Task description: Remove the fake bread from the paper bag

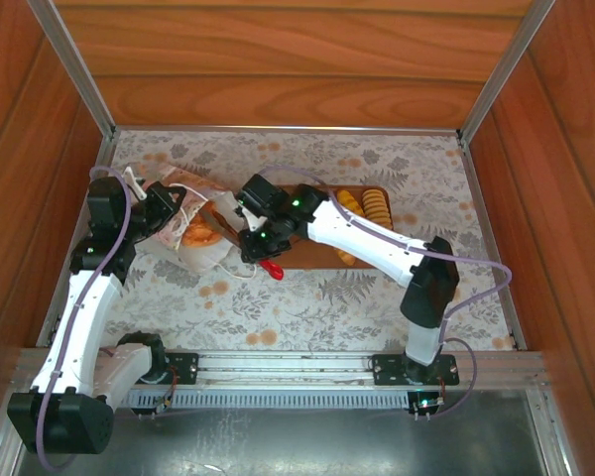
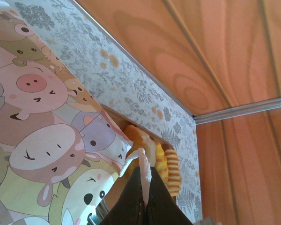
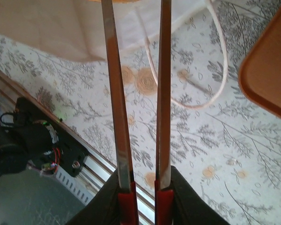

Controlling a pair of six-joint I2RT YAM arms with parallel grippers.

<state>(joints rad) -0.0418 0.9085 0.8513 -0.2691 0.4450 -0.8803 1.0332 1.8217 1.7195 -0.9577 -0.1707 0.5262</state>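
The paper bag lies on its side at the left, its mouth facing the tray; its side carries cartoon animals. My left gripper is shut on the bag's white cord handle. Orange fake bread shows in the bag's mouth. My right gripper reaches its long thin blades into that mouth. They stand nearly parallel, a narrow gap apart, their tips past the frame's top edge by an orange sliver, seemingly shut on a piece. More fake bread lies on the brown tray.
The tray's rounded corner sits right of the blades, and a loose cord handle lies on the floral cloth. Wooden walls close in the back and both sides. A metal rail runs along the near edge.
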